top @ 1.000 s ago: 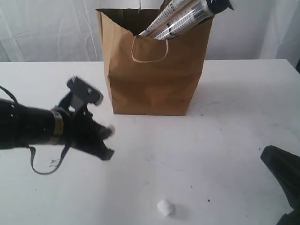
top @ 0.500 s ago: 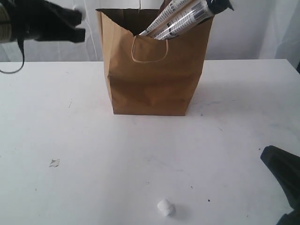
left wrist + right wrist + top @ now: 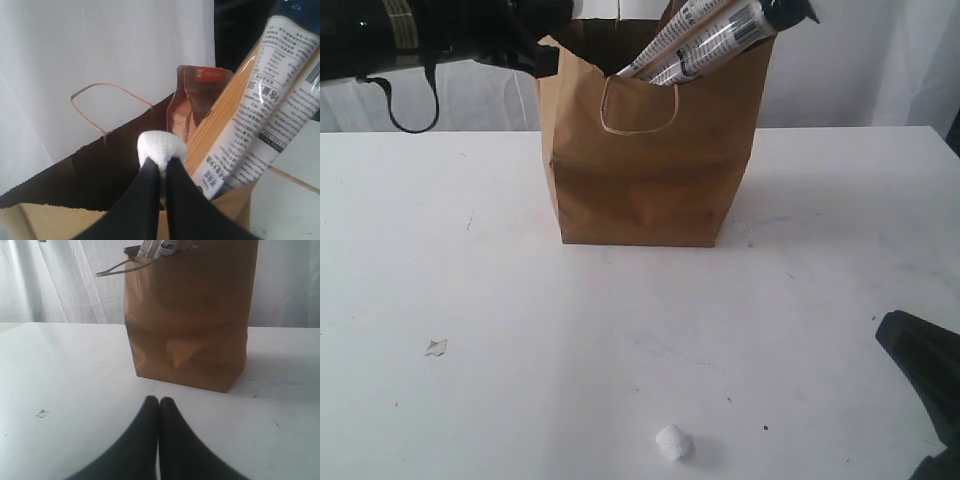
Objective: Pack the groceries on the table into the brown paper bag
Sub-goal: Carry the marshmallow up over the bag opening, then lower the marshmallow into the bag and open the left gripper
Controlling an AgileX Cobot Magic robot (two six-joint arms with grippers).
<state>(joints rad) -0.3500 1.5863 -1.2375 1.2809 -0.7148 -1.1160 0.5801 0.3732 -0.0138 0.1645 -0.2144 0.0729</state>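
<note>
The brown paper bag [image 3: 650,170] stands upright at the back middle of the table [image 3: 800,300]. Long noodle packs [image 3: 720,35] stick out of its top right, and a brown pouch [image 3: 192,100] shows beside them inside. My left gripper [image 3: 163,162] is shut on a white marshmallow [image 3: 161,146] and hangs over the bag's open mouth, at its left rim [image 3: 545,45]. Another marshmallow [image 3: 672,442] lies on the table near the front edge. My right gripper [image 3: 159,401] is shut and empty, well above the table in front of the bag [image 3: 195,315].
A small pale scrap [image 3: 436,347] lies on the left part of the table. The right arm's dark body [image 3: 925,385] sits at the front right corner. White curtains hang behind the table.
My left arm has risen from low over the left of the table to the bag's upper left rim, with the marshmallow in its jaws. The right arm has not moved.
</note>
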